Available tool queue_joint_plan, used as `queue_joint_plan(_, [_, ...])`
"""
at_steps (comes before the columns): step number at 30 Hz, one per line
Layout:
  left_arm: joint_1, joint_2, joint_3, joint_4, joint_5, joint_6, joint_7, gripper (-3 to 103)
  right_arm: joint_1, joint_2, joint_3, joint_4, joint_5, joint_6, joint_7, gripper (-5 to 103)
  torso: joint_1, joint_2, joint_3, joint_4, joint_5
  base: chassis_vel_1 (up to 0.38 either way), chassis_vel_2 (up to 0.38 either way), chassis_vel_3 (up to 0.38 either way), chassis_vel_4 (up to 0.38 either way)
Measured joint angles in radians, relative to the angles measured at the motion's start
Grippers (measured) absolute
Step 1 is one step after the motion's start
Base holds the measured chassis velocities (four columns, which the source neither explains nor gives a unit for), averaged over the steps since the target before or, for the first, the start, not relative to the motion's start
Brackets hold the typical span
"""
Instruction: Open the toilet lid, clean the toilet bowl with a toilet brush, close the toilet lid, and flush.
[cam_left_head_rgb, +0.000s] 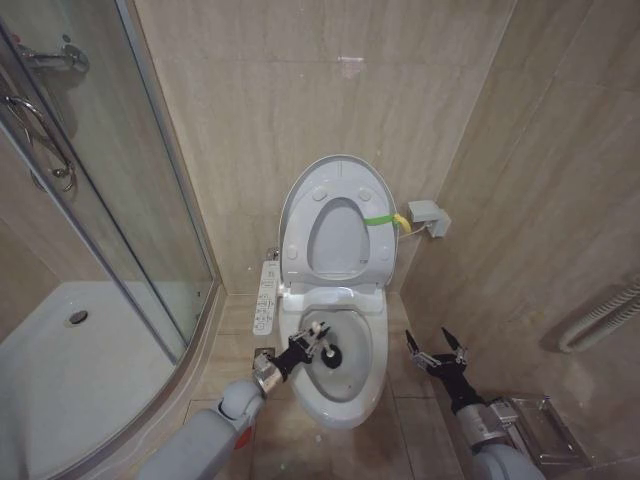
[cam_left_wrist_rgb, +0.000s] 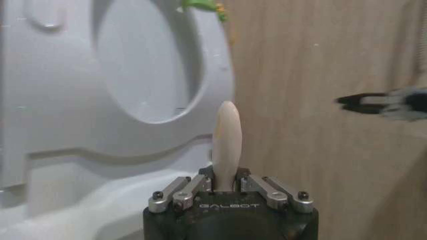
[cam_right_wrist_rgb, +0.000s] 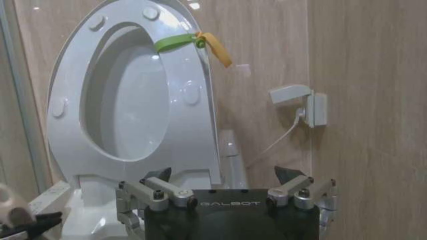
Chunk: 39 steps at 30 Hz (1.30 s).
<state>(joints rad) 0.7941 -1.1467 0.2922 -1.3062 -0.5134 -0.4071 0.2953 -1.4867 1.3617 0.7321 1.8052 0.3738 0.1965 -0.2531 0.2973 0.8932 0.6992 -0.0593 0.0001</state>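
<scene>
Down by the toilet bowl (cam_left_head_rgb: 345, 385), the left gripper (cam_left_head_rgb: 318, 337) is clamped on the toilet brush (cam_left_head_rgb: 326, 349) by its white handle, angling the dark head into the bowl, seemingly to scrub it. Right of the bowl, the right gripper (cam_left_head_rgb: 437, 350) hangs with fingers spread, empty, keeping clear. Behind the bowl, the toilet lid (cam_left_head_rgb: 336, 180) stands raised with the seat against the wall, leaving access.

The head camera looks steeply down from above at the raised glossy white oval plastic toilet lid (cam_left_head_rgb: 338, 225) at twelve o'clock, which both low, close wrist cameras share.
</scene>
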Motion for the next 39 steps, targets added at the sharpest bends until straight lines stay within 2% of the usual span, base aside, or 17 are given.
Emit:
queue_joint_plan(4, [0.030, 0.009, 0.022, -0.066, 0.016, 0.005, -0.012, 19, 0.000, 0.000, 0.000, 0.000, 0.000, 0.000, 0.000, 100, 0.000, 0.000, 0.000, 0.0000, 0.0000, 0.000, 0.000, 0.000, 0.000])
queue_joint_plan(11, [0.021, -0.016, 0.043, -0.033, 0.016, 0.005, -0.011, 19, 0.000, 0.000, 0.000, 0.000, 0.000, 0.000, 0.000, 100, 0.000, 0.000, 0.000, -0.0003, -0.0001, 0.000, 0.000, 0.000, 0.000])
queue_joint_plan(20, [-0.018, -0.051, 0.056, 0.095, -0.019, 0.013, -0.013, 19, 0.000, 0.000, 0.000, 0.000, 0.000, 0.000, 0.000, 100, 0.000, 0.000, 0.000, -0.0001, -0.0001, 0.000, 0.000, 0.000, 0.000])
queue_joint_plan(23, [-0.045, -0.067, 0.039, 0.177, -0.023, 0.006, -0.012, 19, 0.000, 0.000, 0.000, 0.000, 0.000, 0.000, 0.000, 100, 0.000, 0.000, 0.000, -0.0002, -0.0002, 0.000, 0.000, 0.000, 0.000])
queue_joint_plan(26, [-0.063, -0.072, 0.021, 0.211, -0.027, -0.005, -0.011, 19, 0.000, 0.000, 0.000, 0.000, 0.000, 0.000, 0.000, 100, 0.000, 0.000, 0.000, -0.0003, -0.0001, 0.000, 0.000, 0.000, 0.000])
queue_joint_plan(28, [-0.062, -0.069, 0.019, 0.201, -0.032, -0.006, -0.011, 19, 0.000, 0.000, 0.000, 0.000, 0.000, 0.000, 0.000, 100, 0.000, 0.000, 0.000, -0.0003, -0.0002, 0.000, 0.000, 0.000, 0.000])
queue_joint_plan(31, [-0.037, -0.042, 0.025, 0.100, -0.034, -0.001, -0.018, 19, 0.000, 0.000, 0.000, 0.000, 0.000, 0.000, 0.000, 100, 0.000, 0.000, 0.000, -0.0003, -0.0002, 0.000, 0.000, 0.000, 0.000])
queue_joint_plan(32, [-0.037, -0.042, 0.025, 0.100, -0.034, -0.001, -0.018, 19, 0.000, 0.000, 0.000, 0.000, 0.000, 0.000, 0.000, 100, 0.000, 0.000, 0.000, -0.0003, -0.0002, 0.000, 0.000, 0.000, 0.000])
queue_joint_plan(34, [0.002, -0.009, 0.041, 0.000, -0.019, 0.021, -0.042, 19, 0.000, 0.000, 0.000, 0.000, 0.000, 0.000, 0.000, 100, 0.000, 0.000, 0.000, -0.0002, -0.0003, 0.000, 0.000, 0.000, 0.000])
queue_joint_plan(39, [0.045, 0.039, 0.058, -0.113, 0.002, 0.051, -0.063, 19, 0.000, 0.000, 0.000, 0.000, 0.000, 0.000, 0.000, 100, 0.000, 0.000, 0.000, -0.0001, -0.0002, 0.000, 0.000, 0.000, 0.000])
